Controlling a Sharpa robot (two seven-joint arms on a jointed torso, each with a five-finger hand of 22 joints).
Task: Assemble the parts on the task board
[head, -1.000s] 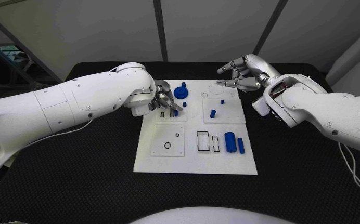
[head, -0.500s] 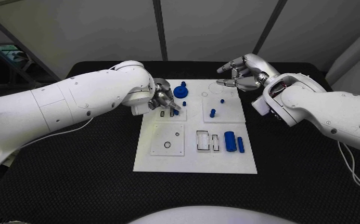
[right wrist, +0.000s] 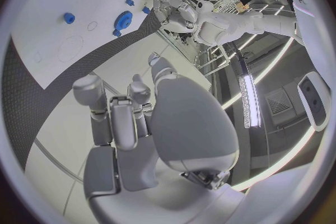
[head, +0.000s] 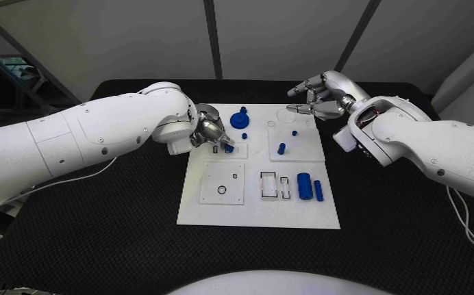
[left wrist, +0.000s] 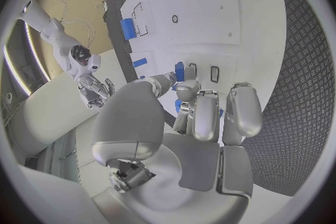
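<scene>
Left robot hand pinches blue part near board edge; right robot hand open.

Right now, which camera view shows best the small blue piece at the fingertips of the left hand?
The left wrist view: the small blue piece stands clear beyond the left hand, next to a slot of the task board. In the head view it is partly covered. In the right wrist view it is too small to tell.
</scene>
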